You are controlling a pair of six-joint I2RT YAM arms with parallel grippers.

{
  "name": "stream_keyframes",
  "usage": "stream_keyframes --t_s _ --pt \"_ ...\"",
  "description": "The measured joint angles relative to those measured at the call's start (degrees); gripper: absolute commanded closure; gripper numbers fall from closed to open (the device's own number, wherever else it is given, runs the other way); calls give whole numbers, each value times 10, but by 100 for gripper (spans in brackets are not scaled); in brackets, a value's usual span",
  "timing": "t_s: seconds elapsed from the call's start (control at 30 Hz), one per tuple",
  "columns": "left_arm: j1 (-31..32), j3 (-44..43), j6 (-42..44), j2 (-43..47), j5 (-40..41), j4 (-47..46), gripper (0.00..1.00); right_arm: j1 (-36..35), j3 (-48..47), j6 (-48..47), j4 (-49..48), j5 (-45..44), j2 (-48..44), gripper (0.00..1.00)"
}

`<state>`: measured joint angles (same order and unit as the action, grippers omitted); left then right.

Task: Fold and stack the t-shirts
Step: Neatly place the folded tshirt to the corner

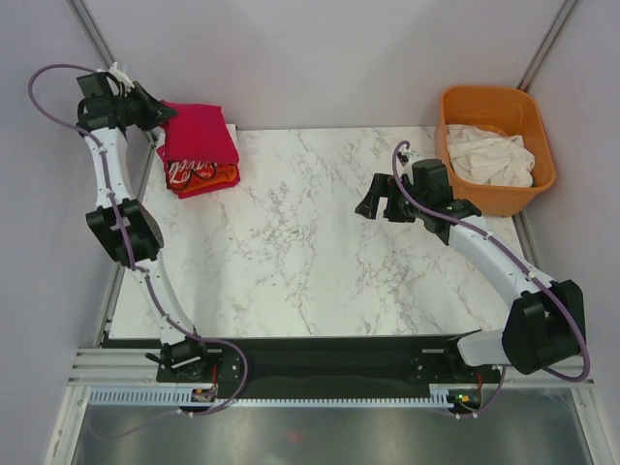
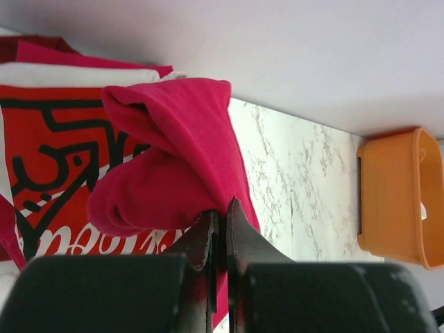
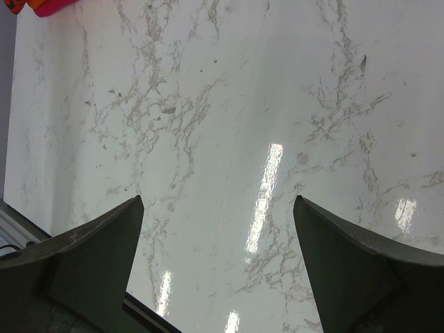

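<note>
Pinching the top layer of the stack, the left end effector sits at the far left corner of the tabletop. Its fingers are clenched nearly together on a bunched fold of the crimson shirt. The grip looks meant to settle or straighten that shirt on the pile, so the pile stays square in the corner and the middle stays free for folding. The crimson shirt lies folded on top of the red shirt with white script print, whose edge shows at the near side.

The right end effector hangs over bare marble near the middle-right with its fingers spread wide and nothing between them. It is near the orange tub, probably so it can reach in for the next garment.

By count, there are two arms and one tub. Two red shirts are clearly stacked. The left wrist view also shows an off-white layer and a darker red edge at the far side of the pile, so it may hold more. The tub holds crumpled off-white cloth, and how many shirts that is cannot be told. With that cloth unfolded, the task seems partway done.
</note>
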<state>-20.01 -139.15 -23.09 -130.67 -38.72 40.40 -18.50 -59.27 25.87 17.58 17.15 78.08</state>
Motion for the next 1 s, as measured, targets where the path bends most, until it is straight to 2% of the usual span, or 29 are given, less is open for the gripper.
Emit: stream_keyframes --t_s 0.4,0.6,0.8,0.83,0.87,0.9,0.93,0.97,1.0 --pt "-11 20 -6 1 3 -5 98 0 0 0 0 2 2 2" --pt "-12 82 1 0 76 -5 98 0 5 0 -1 2 3 2" --pt "-14 95 9 -7 142 -2 96 0 5 0 -1 6 4 2" --pt "-15 95 11 -10 149 -2 88 0 5 0 -1 6 4 2" --pt "-16 95 12 -14 155 -2 86 0 5 0 -1 6 4 2" --pt "-16 95 13 -17 159 -2 79 0 6 0 -1 6 4 2" --pt "-17 95 15 -22 161 -3 53 0 6 0 0 7 4 2" --pt "-18 95 20 -27 162 -3 44 0 6 0 -1 6 4 2" --pt "-19 95 21 -33 162 -4 30 0 6 0 -1 7 4 2"
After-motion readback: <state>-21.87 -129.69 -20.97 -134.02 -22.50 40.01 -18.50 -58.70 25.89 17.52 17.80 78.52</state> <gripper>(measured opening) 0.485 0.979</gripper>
